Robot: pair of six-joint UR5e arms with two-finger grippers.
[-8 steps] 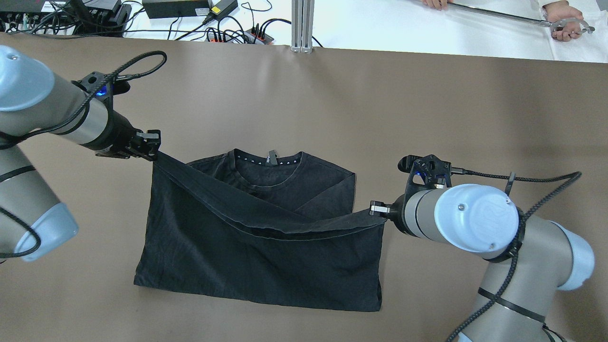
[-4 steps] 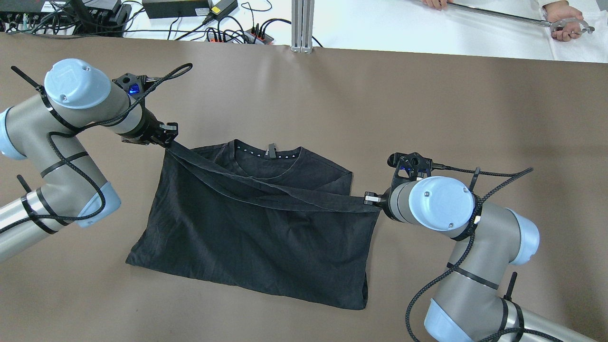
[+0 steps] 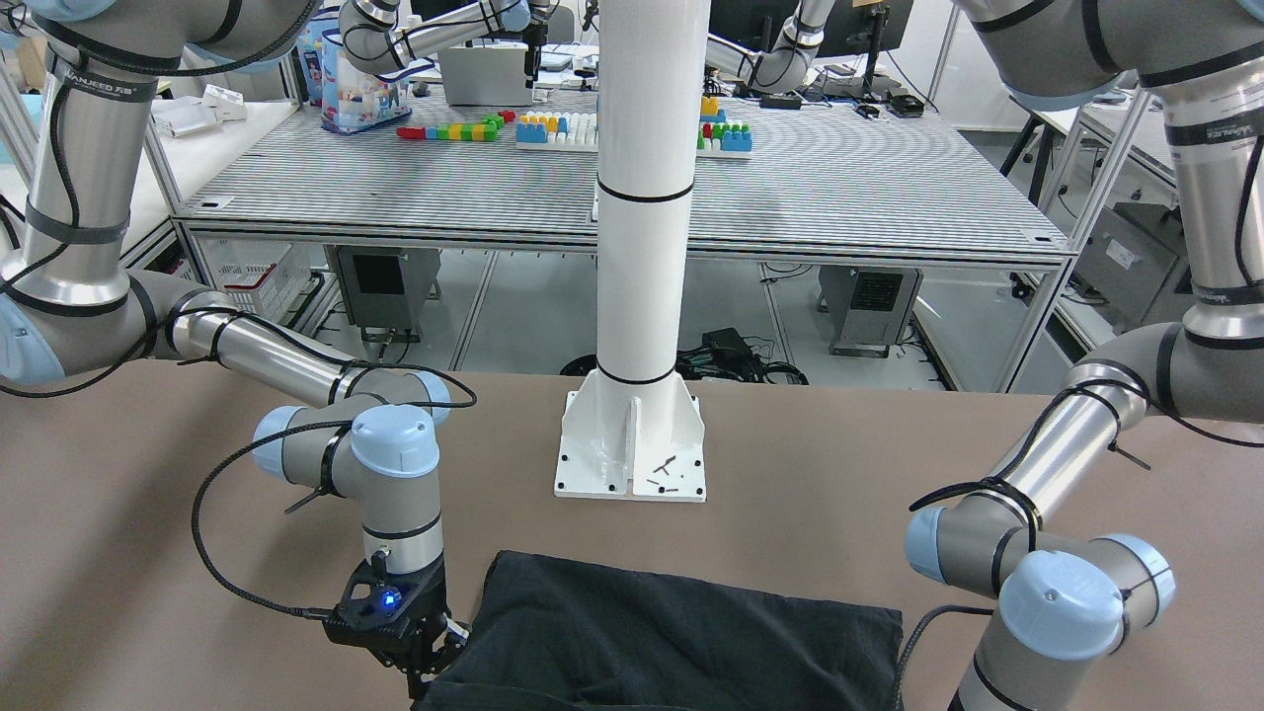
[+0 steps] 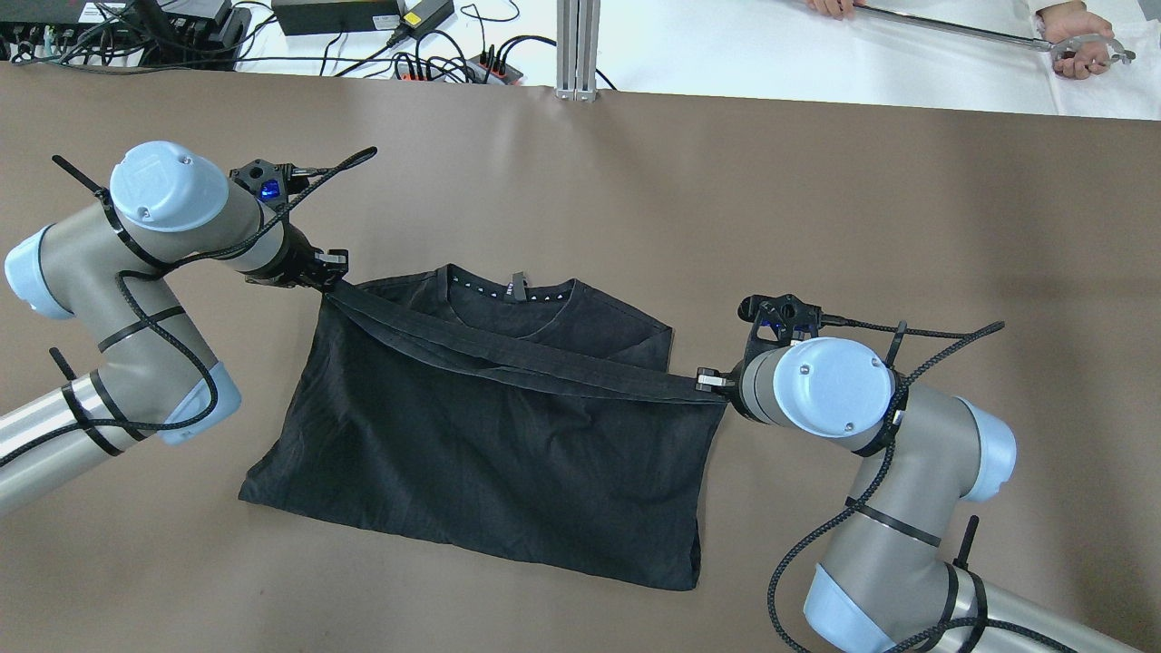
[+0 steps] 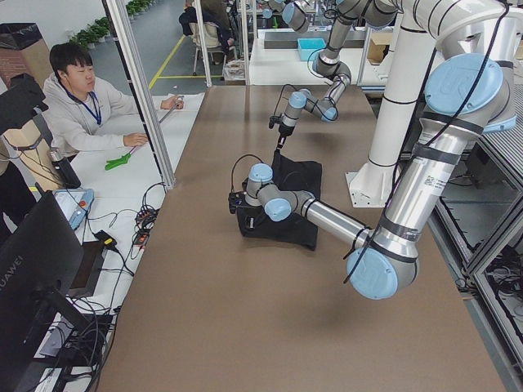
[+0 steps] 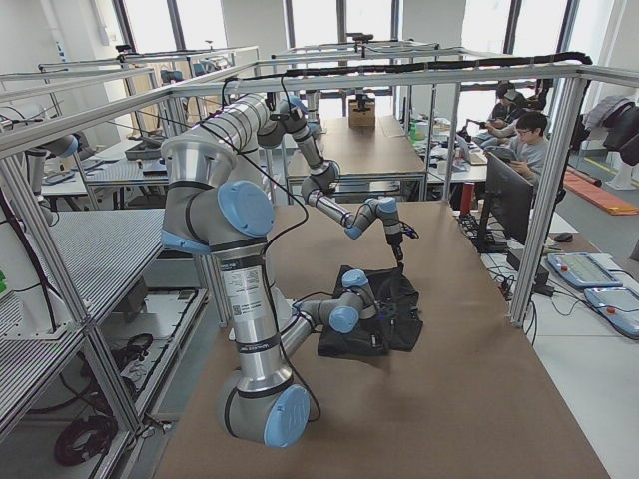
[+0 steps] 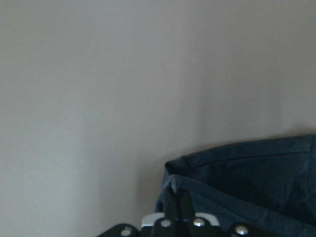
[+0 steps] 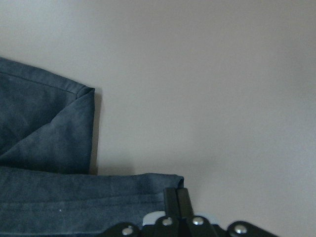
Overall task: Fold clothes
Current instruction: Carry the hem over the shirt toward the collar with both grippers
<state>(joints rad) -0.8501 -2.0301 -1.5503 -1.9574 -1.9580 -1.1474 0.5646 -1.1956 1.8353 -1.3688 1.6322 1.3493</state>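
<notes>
Across the brown table, with the white pillar and framed benches behind, I am seeing the clothes lying mid-table. Left gripper and right gripper are each pinching one end of its raised hem, stretching soft, matte black fabric between them.

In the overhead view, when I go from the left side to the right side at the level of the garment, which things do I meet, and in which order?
left gripper, shut on one lifted corner → black garment → right gripper, shut on the other lifted corner
</notes>
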